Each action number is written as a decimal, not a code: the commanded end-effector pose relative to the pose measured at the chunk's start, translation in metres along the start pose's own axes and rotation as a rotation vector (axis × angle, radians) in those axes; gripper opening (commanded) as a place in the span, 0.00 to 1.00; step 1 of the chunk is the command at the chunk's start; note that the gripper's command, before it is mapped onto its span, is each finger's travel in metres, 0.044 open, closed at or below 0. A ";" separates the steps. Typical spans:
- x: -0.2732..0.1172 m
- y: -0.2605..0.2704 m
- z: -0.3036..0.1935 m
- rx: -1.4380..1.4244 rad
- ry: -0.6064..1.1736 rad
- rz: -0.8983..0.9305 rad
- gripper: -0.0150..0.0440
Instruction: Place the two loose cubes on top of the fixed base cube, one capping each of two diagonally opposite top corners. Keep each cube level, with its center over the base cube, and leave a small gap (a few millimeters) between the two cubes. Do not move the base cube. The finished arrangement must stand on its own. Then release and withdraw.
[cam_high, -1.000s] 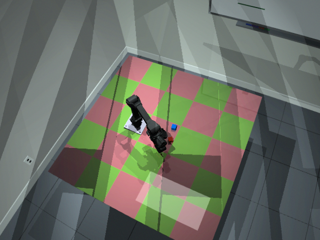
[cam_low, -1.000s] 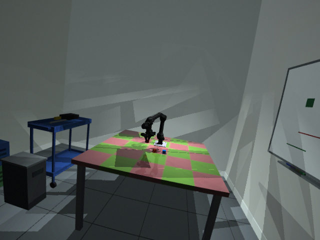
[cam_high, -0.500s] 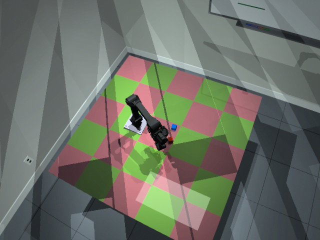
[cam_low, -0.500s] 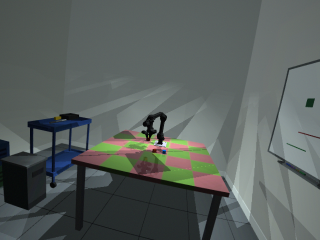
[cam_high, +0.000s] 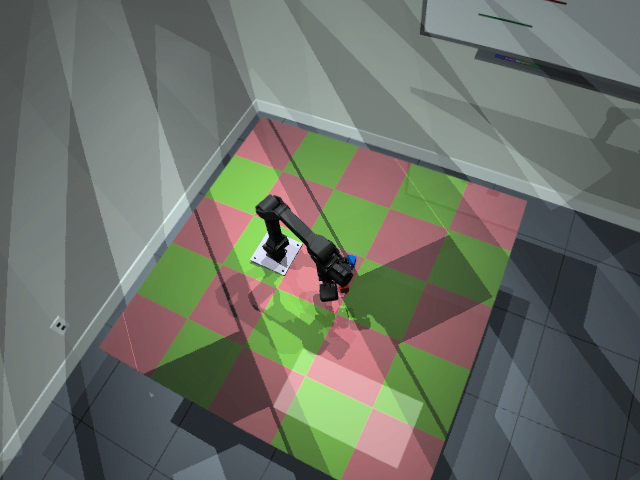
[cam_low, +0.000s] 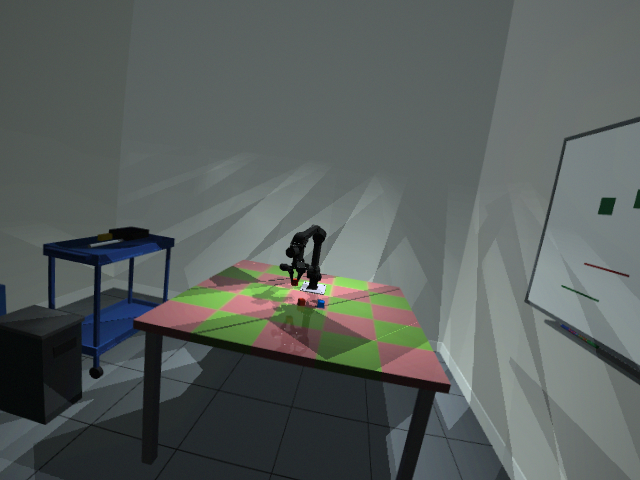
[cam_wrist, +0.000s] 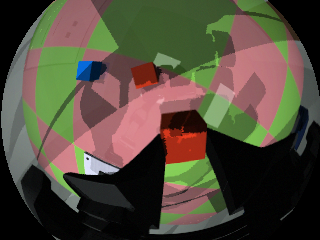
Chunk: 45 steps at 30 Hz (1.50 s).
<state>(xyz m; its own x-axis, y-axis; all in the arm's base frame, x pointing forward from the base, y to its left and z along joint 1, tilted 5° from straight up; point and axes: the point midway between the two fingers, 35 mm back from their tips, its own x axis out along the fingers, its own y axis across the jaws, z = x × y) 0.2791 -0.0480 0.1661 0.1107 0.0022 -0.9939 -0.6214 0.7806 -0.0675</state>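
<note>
1 red cube (cam_low: 294, 282) (cam_wrist: 184, 137) in gripper (cam_low: 296, 279) (cam_wrist: 186, 145), blue cube (cam_high: 352, 260) (cam_low: 321, 303) (cam_wrist: 89, 71) + 2nd red (cam_high: 344, 289) (cam_low: 301, 301) (cam_wrist: 144, 75) on tbl (cam_high: 237, 178) (cam_low: 289, 354) (cam_wrist: 50, 97)

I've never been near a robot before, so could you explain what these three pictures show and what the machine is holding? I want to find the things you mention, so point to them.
The black machine is one jointed robot arm, bolted to a pale plate (cam_high: 262, 260) (cam_low: 321, 290) on a checkered table (cam_high: 310, 418) (cam_low: 227, 338). The first picture looks down from above, the second from across the room, the third from the arm's wrist. Its gripper (cam_low: 295, 280) (cam_wrist: 185, 142) is a two-fingered hand, pinching a red cube (cam_low: 294, 282) (cam_wrist: 185, 145) above the table. Another red cube (cam_low: 301, 301) (cam_wrist: 144, 75) and a blue cube (cam_high: 352, 260) (cam_low: 321, 303) (cam_wrist: 89, 71) sit apart on the tabletop.
</note>
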 end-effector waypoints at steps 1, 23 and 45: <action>0.004 0.005 0.008 0.076 0.007 0.000 0.43; 0.018 0.051 0.057 0.589 0.005 0.004 0.43; 0.030 0.110 0.096 1.102 0.001 0.009 0.43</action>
<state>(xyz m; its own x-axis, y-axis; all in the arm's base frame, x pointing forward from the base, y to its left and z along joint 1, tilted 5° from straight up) 0.2899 0.0915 0.1408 0.1120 0.0168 -0.9936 0.3615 0.9306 0.0565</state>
